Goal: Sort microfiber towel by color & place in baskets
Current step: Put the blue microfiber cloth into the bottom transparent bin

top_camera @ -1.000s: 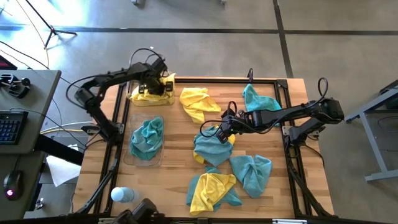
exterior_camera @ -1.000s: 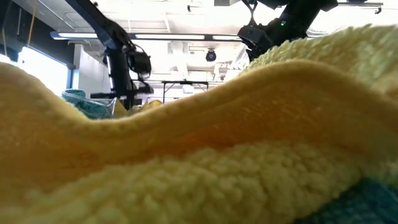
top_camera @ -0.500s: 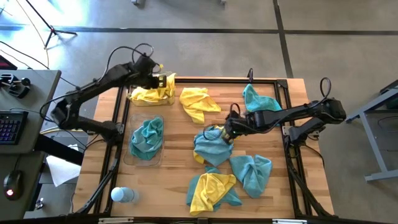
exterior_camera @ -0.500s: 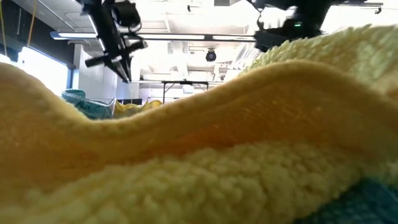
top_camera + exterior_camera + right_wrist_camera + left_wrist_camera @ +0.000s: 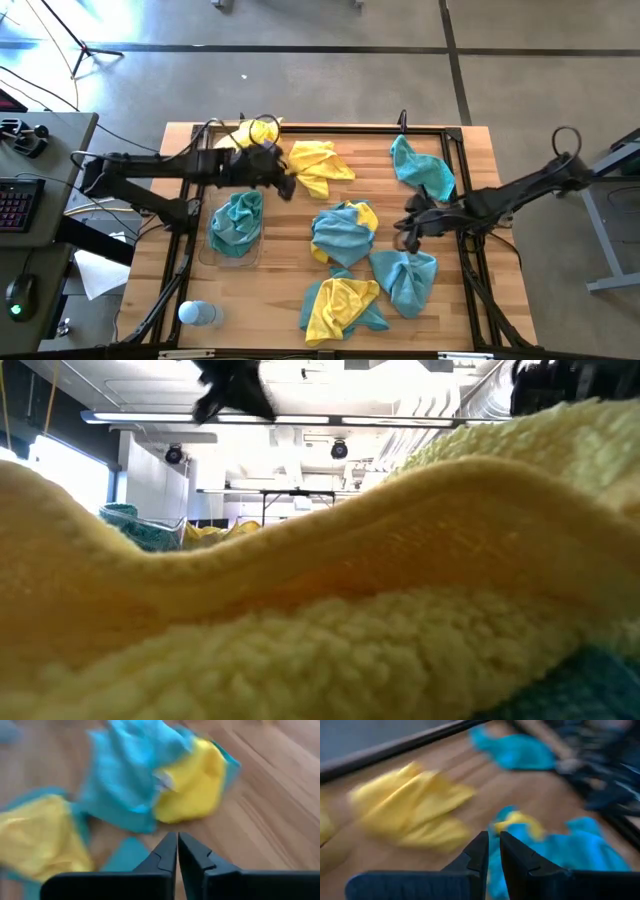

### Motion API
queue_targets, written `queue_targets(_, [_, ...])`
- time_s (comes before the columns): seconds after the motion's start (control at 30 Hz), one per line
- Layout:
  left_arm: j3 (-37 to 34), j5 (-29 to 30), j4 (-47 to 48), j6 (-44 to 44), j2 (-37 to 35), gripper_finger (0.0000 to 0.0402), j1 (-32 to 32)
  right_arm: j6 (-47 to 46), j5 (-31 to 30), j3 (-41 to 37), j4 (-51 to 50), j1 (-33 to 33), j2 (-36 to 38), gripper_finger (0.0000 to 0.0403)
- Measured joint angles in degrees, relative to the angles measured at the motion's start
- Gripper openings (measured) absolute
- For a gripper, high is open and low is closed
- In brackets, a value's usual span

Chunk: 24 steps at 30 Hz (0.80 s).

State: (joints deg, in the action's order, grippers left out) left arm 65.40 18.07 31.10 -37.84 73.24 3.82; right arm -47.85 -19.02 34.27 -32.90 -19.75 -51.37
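In the high view, yellow towels (image 5: 255,132) lie in the far clear basket (image 5: 214,143), and a teal towel (image 5: 237,218) lies in the near basket (image 5: 206,250). Loose on the table are a yellow towel (image 5: 320,165), a teal towel (image 5: 421,168), a teal-and-yellow pile (image 5: 342,230), another teal towel (image 5: 405,278) and a yellow-on-teal heap (image 5: 340,305). My left gripper (image 5: 287,186) (image 5: 493,847) hovers at the loose yellow towel's left edge, fingers almost together and holding nothing. My right gripper (image 5: 404,232) (image 5: 177,845) is shut and empty, right of the pile.
A pale bottle (image 5: 197,313) lies at the near left corner. A black metal frame (image 5: 455,135) borders the work area. Bare wood shows between the baskets and the central pile. In the low view, a yellow towel (image 5: 320,620) right at the lens blocks the lower part.
My left gripper rose out of the far basket, leaving the yellow towel there. It then swung toward the table's right and near side, to the loose yellow towel. My right gripper drew back from the central pile toward the table's right edge. The pile stayed put.
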Motion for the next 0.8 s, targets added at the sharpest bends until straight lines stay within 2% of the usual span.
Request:
queue_targets(0.13, [0.30,1.79,-10.19,10.07,2.87,0.0037,-6.03,3.81,-0.91,-0.97,1.23,-0.12,5.78,0.0028])
queue_targets(0.27, [5.55,2.07,-10.08,13.78,8.62,0.0037,-8.62,5.35,-1.69,-0.98,1.09,0.42,7.95,0.0029])
queue_targets(0.6, [30.67,-0.57,11.49,23.12,28.64,0.0037,-9.07,5.29,0.37,-1.01,-0.26,0.61,7.87,0.0021])
queue_targets(0.8, [40.14,-1.86,20.52,23.55,38.14,0.0064,-9.04,3.91,1.69,-1.03,-3.83,0.59,7.87,0.0021])
